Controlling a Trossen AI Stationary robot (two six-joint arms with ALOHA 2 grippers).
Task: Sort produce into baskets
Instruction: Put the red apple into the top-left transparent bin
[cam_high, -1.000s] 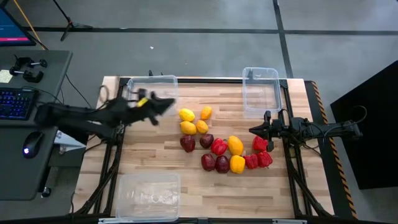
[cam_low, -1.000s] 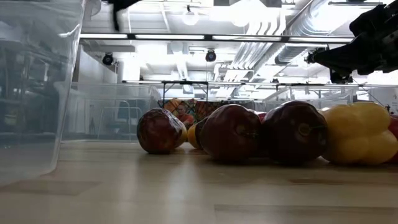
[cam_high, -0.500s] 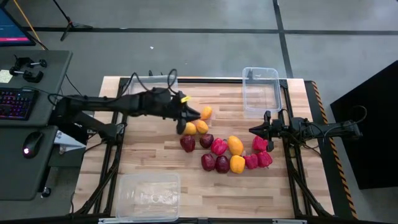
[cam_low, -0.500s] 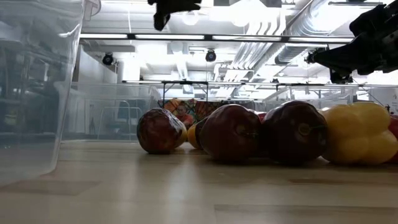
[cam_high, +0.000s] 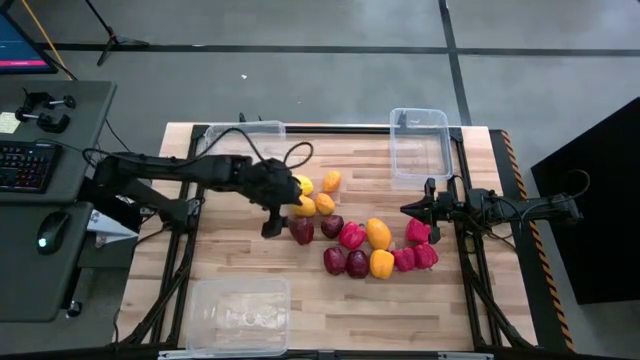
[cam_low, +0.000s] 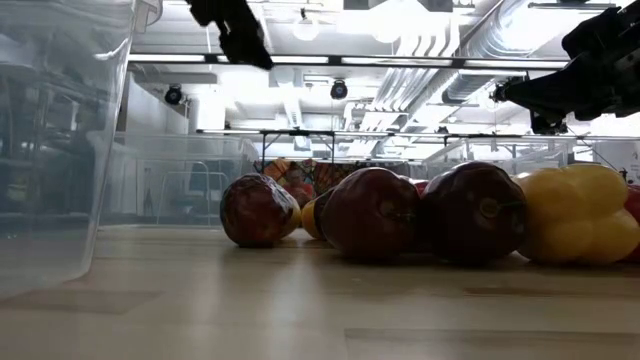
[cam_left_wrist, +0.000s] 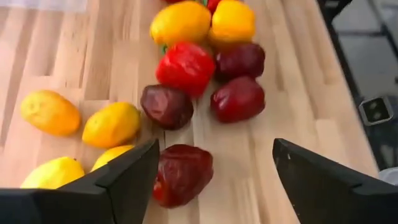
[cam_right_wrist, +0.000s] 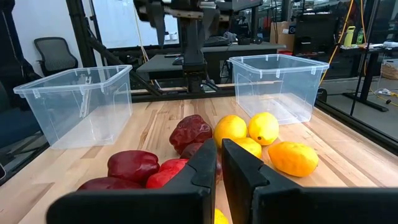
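Across a light butcher-block table (cam_high: 250, 265) with a black frame, the produce lies bunched in the middle: lemons (cam_high: 304, 206) toward the left arm's side, dark maroon fruits (cam_high: 335, 260) nearer the front edge, red peppers (cam_high: 351, 236) and yellow peppers (cam_high: 378, 233) running toward the right arm. Three clear baskets stand on it, all with no produce in them: one at the back left (cam_high: 243, 133), one at the back right (cam_high: 419, 144), one at the front left (cam_high: 238, 315). Grey floor surrounds the table, with a desk carrying a keyboard (cam_high: 24, 166) and mouse off to the left; the low view looks into a bright hall with ceiling pipes and lights. Half a second ago the left gripper (cam_high: 270, 226) was over the lemons; it now hangs lower in the overhead picture, just beside the leftmost maroon fruit (cam_left_wrist: 181, 174), fingers spread wide with that fruit lying between them in the wrist view and nothing grasped. None of the produce has shifted. Beside the red peppers at the right, the right gripper (cam_high: 406, 210) has not moved, its fingers (cam_right_wrist: 239, 165) drawn almost together on nothing
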